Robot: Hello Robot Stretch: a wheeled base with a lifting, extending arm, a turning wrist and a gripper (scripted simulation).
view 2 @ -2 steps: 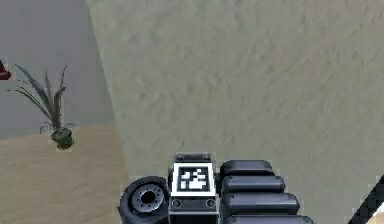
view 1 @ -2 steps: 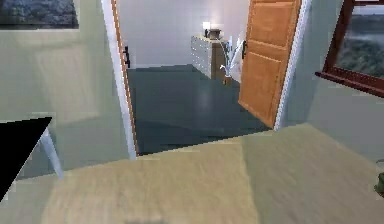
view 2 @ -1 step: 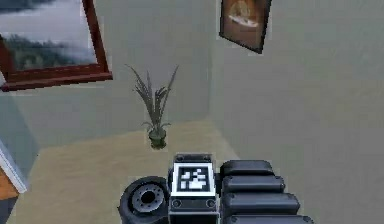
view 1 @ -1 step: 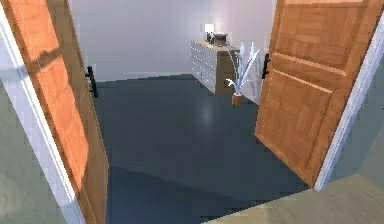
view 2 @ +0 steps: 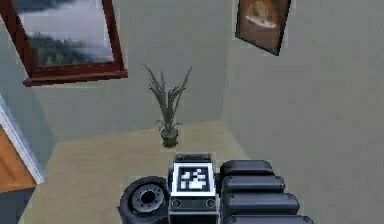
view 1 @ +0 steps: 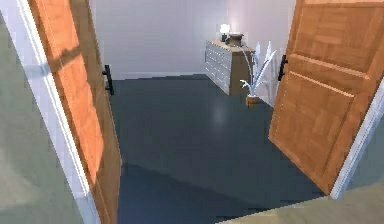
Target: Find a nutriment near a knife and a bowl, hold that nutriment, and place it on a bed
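While a wooden door (view 1: 330,90) stands ajar before a grey dresser (view 1: 225,65), the tool (view 2: 148,200) shows before a potted plant (view 2: 168,100); whether it holds anything is unclear.

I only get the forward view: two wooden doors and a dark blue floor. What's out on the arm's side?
Observer: A potted plant with long thin leaves stands on a tan floor.
Operator: Is anything on the walls?
Observer: Yes, a window in a reddish-brown frame is up and to the left of the plant.
Operator: Just that one?
Observer: No, a framed picture hangs at the arm side view's upper right.
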